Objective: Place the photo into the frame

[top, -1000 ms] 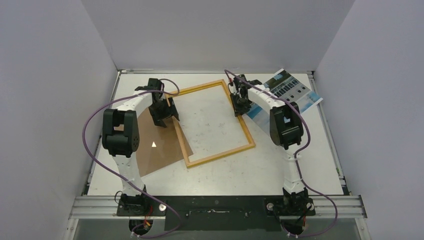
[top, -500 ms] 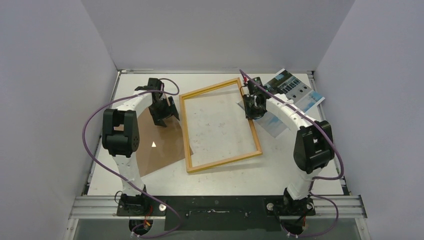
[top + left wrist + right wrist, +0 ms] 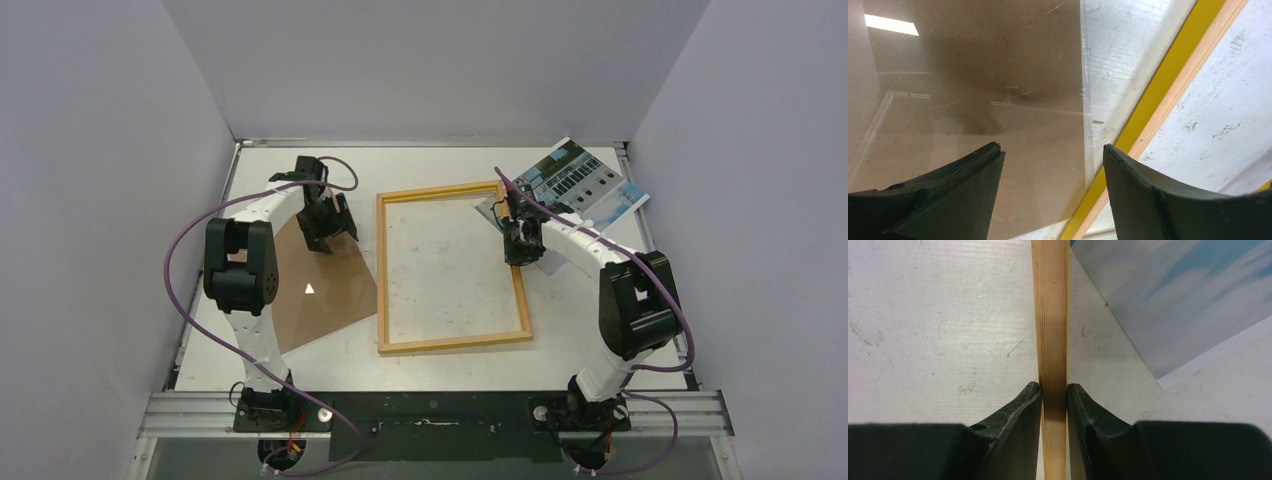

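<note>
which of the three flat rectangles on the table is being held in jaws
The frame: the right arm's jaws pinch one long rail. The photo and brown board lie ungripped.

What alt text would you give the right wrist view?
The right gripper pinches a light-wood rail of the frame, which runs straight up the picture. A blue-and-white corner of the photo lies at upper right on the scratched white table.
</note>
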{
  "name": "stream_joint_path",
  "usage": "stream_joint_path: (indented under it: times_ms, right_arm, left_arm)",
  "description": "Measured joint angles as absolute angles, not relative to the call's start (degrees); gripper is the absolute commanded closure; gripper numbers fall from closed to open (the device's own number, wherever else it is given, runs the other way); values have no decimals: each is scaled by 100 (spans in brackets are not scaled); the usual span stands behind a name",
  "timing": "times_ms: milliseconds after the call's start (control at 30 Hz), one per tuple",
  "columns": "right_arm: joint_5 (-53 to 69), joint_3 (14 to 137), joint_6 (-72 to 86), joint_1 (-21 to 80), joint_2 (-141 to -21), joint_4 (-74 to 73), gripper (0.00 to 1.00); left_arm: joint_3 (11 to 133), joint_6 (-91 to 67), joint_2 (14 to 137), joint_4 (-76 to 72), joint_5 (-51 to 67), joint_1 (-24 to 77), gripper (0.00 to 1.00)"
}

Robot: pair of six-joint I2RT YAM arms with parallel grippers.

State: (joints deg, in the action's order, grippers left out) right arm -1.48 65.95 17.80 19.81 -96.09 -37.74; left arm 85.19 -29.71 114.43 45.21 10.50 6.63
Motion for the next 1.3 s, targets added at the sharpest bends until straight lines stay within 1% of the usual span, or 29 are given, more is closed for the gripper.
stream_joint_path:
  times_ms: [267,700,900,967,1000,1100,1167,1200,1233,1300]
  right_arm:
    - [-145,6497,1710,1734,-9627,-3400,87]
    - [200,6425,1678,1721,-9874,-3168,84]
    - [320,6425,1680,1721,-10130,-3131,79]
    - [346,6429,1678,1721,-10162,-3131,74]
    - [353,6436,1675,1721,-10171,-3131,68]
    - [353,6471,1643,1723,-10186,-3173,55]
    - [322,6549,1623,1723,-10186,-3242,47]
    - [301,6602,1634,1723,-10184,-3286,43]
    - [263,6654,1623,1728,-10178,-3341,40]
    - [99,6834,1640,1737,-10158,-3522,39]
  left_arm:
    - [8534,-2919,11437,4584,908,661,29]
    - [8534,-2845,11378,4654,873,633,29]
    - [8534,-2829,11378,4654,875,631,29]
    - [8534,-2829,11369,4657,875,631,29]
    - [8534,-2829,11360,4654,875,631,29]
    - [8534,-2829,11334,4657,873,631,29]
    - [8534,-2823,11303,4670,838,628,29]
    - [8534,-2816,11281,4683,801,626,31]
    - [8534,-2805,11262,4698,779,620,33]
    - [8534,-2783,11209,4735,755,591,34]
